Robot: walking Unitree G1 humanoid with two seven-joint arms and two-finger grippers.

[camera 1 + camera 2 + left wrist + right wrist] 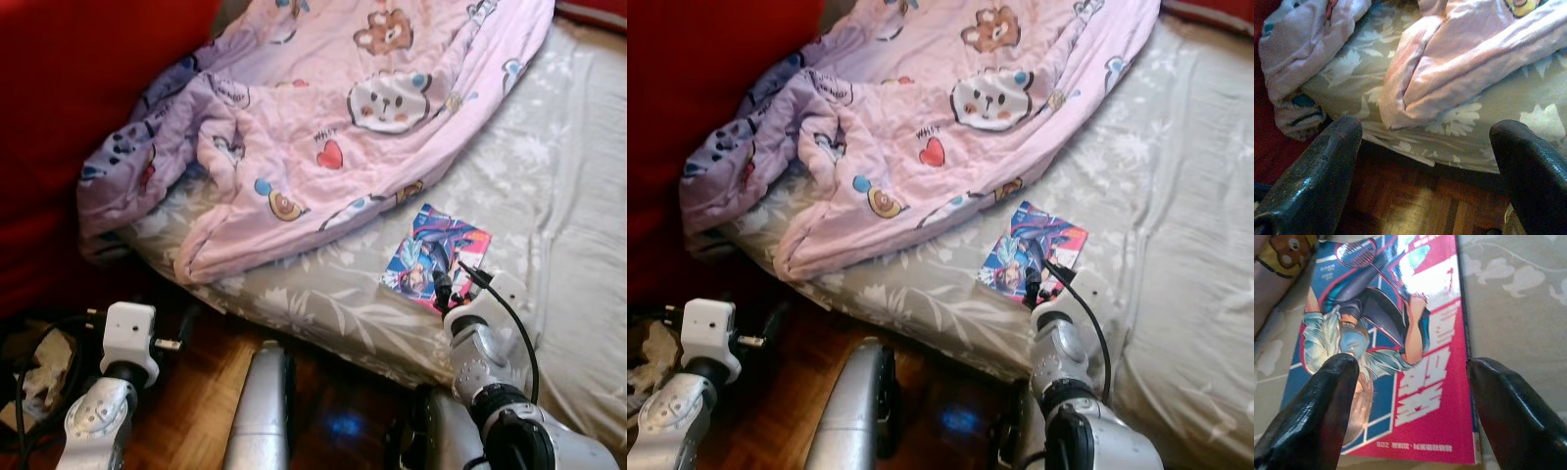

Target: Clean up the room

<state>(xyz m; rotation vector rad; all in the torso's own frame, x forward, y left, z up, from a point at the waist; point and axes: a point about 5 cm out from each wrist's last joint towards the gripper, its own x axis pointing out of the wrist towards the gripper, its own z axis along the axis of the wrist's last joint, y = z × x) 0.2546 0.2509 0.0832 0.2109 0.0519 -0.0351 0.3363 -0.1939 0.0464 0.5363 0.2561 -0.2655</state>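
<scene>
Right wrist view: the right end effector (pixel 1410 406) hangs just above a glossy red-and-blue comic book with an illustrated figure and a racket on its cover (pixel 1396 338), its two black fingers (pixel 1322 411) spread apart, one over the cover's blue side and the other past the red edge, over the sheet. Neither finger can be seen pressing on the book. The book lies flat on the grey bed sheet with a pale leaf pattern (pixel 1518 289), directly ahead of and beneath the fingertips.

In the left eye view, the same book (pixel 436 257) sits near the bed's front edge, just beyond the right end effector (pixel 456 286). Further ahead and to that end effector's left, a rumpled pink quilt printed with bears and hearts (pixel 333 127) covers much of the bed and droops over its edge. A red fabric surface (pixel 69 108) stands left of the quilt.

The left end effector (pixel 1425 171) is held low over the dark wooden parquet floor (pixel 1415 205), fingers wide apart and holding nothing, facing the bed's edge and the quilt's hanging fold (pixel 1449 83).
</scene>
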